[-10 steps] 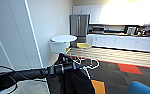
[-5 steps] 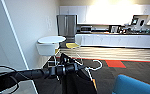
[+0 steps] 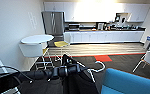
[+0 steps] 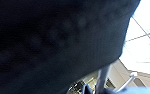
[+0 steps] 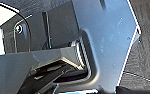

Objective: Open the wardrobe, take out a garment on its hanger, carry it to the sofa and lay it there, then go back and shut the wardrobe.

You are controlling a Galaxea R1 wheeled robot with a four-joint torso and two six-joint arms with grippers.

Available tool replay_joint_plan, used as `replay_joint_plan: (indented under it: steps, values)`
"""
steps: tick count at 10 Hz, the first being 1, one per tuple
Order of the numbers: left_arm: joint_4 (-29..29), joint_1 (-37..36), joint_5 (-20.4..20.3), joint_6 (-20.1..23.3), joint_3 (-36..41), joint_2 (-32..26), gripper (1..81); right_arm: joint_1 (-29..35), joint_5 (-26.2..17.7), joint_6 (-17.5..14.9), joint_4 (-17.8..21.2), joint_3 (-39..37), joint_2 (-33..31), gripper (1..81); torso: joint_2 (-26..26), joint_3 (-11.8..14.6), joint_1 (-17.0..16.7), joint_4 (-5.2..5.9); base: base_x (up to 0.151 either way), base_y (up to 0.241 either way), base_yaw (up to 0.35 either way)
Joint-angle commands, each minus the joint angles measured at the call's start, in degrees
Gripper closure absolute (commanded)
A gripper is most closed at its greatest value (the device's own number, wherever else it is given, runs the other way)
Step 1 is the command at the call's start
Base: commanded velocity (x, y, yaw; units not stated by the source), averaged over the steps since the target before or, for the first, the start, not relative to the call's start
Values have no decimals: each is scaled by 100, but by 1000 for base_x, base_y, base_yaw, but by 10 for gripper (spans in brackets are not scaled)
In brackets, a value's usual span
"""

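In the head view we see the left arm extended roughly level from the picture's left toward the centre, its dark jointed links and looped cables running low across the foreground. The left tool (image 3: 74, 68) sits at the end of this arm, at the top of the garment (image 3: 77, 82). The left tool is clenched on the hanger, though its fingers merge with the dark fabric. The garment hangs straight down from that point as a dark mass. The hanger (image 3: 99, 68) shows as a thin white curve projecting from the garment top toward the picture's right, hook end raised.

The sofa (image 3: 131, 83) stands just beside the garment, at the lower right, its blue back near the hanger hook. In the left wrist view the garment (image 4: 56, 45) covers most of the picture as dark cloth, with a white hanger strut (image 4: 102, 77) below it.

The right wrist view shows robot structure over dark carpet; we cannot tell the right tool's condition.

Beyond, a round white tabletop (image 3: 37, 38) stands by the wall, with a yellow chair (image 3: 61, 44) beside it.
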Motion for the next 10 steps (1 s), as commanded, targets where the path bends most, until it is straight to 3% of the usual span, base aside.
replay_joint_plan:
  steps: [1,2,10]
  values:
    - [140,-884,-83,65,124,80,811,191,-377,-17,-10,65,42,10,-2,-328,7,0,0,0,-339]
    - [148,-875,-83,65,124,106,811,165,-368,-17,-1,65,34,10,0,-120,7,0,0,0,-339]
    - [219,-787,260,74,27,511,811,165,-315,-17,25,65,34,10,2,-208,8,0,0,0,-339]
